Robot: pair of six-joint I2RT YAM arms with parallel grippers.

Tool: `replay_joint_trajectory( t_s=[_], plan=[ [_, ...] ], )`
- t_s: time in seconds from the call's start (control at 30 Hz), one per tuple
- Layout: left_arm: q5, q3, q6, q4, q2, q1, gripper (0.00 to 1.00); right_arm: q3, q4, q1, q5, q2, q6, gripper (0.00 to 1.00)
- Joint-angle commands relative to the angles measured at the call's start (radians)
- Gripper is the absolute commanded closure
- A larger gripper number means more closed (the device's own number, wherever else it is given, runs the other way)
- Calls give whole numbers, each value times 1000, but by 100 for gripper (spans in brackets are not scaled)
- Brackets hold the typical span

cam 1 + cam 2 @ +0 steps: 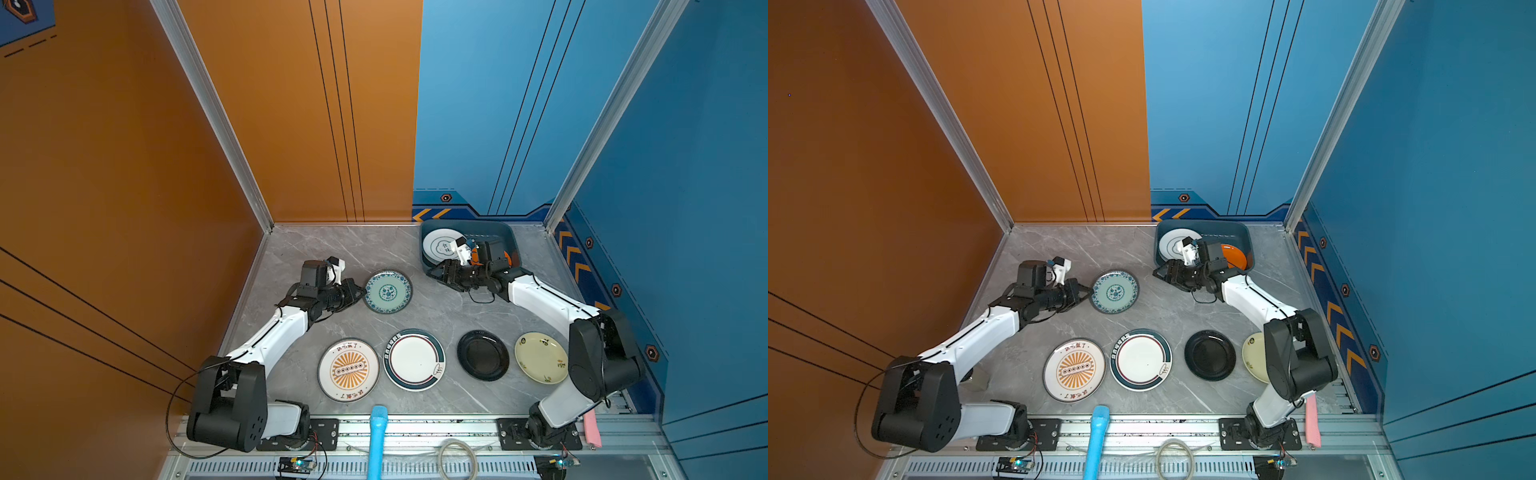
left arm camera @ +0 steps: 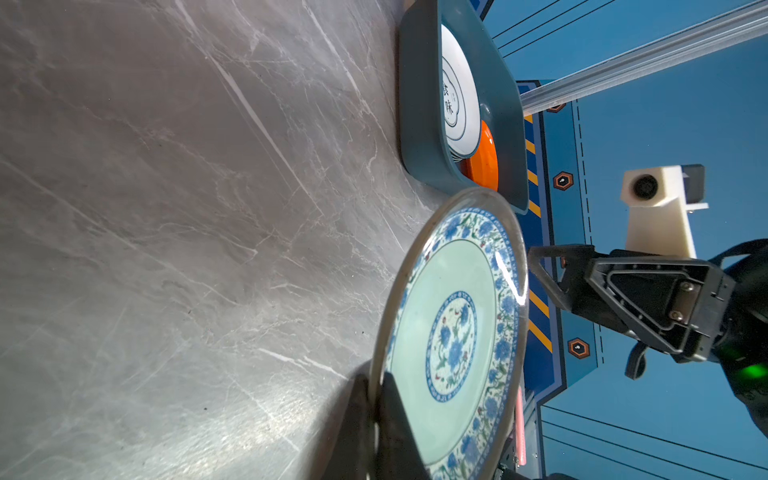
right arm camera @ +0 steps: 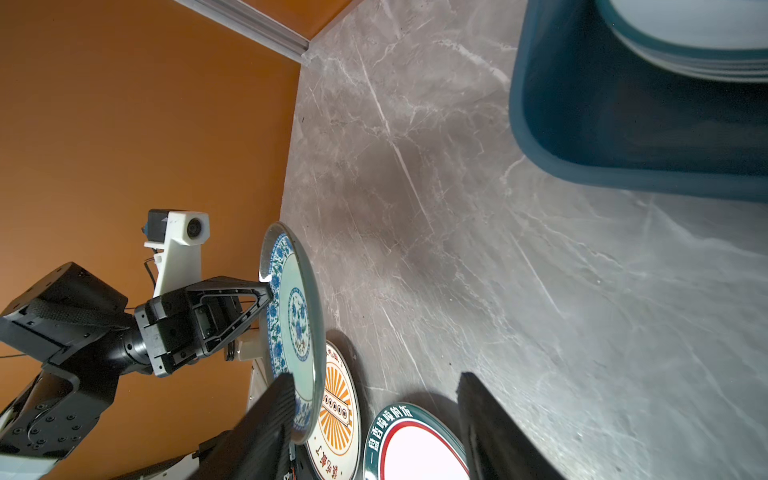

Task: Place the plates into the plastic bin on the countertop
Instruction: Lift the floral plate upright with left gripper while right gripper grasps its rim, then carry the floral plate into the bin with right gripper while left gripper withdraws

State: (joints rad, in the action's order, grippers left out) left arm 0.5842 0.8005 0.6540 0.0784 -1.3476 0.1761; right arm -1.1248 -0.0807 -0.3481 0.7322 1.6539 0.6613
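The left gripper [image 1: 360, 292], arm stretched low, pinches the rim of a round teal floral-patterned plate [image 1: 388, 291], seemingly tilted off the grey marble-look countertop [image 1: 332, 249]. Past its fingertips the right gripper [image 1: 430, 272] faces it, jaws apart, beside the dark teal plastic bin [image 1: 490, 230] holding a white cloud-motif plate [image 2: 459, 75] marked "味" and a plain orange plate [image 1: 1235, 255].

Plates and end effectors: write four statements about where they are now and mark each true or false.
1. The left end effector grips the patterned plate by its rim. True.
2. The right end effector holds the black plate. False: it is open and empty; that plate lies on the countertop.
3. An orange plate lies in the bin. True.
4. The sunburst plate is in the bin. False: it lies on the countertop.
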Motion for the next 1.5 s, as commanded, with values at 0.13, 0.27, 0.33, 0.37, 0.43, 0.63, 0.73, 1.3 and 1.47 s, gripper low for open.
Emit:
replay_joint_trajectory(
  t_s=[0.13,0.27,0.33,0.37,0.43,0.63,0.73,1.3,1.47],
  plan=[
    [23,53,10,-38,-53,50,100,-82,22,-75,39,81,31,37],
    [22,81,9,-34,-76,65,100,-113,15,-109,47,110,30,39],
    [23,97,4,-26,-90,68,100,-120,11,-123,49,121,29,41],
    [23,104,2,-23,-97,69,100,-123,7,-129,50,128,28,43],
    [25,119,-3,-16,-110,73,100,-130,-7,-140,51,140,23,47],
    [24,159,-20,4,-145,86,100,-125,-21,-156,61,169,13,68],
    [19,161,-19,0,-158,92,100,-118,-16,-157,65,172,13,79],
    [-68,107,-72,30,-84,100,42,-193,-243,-4,8,73,-78,100],
    [-83,27,-35,-44,-18,87,2,-206,-315,108,-37,30,-111,100]
  ],
)
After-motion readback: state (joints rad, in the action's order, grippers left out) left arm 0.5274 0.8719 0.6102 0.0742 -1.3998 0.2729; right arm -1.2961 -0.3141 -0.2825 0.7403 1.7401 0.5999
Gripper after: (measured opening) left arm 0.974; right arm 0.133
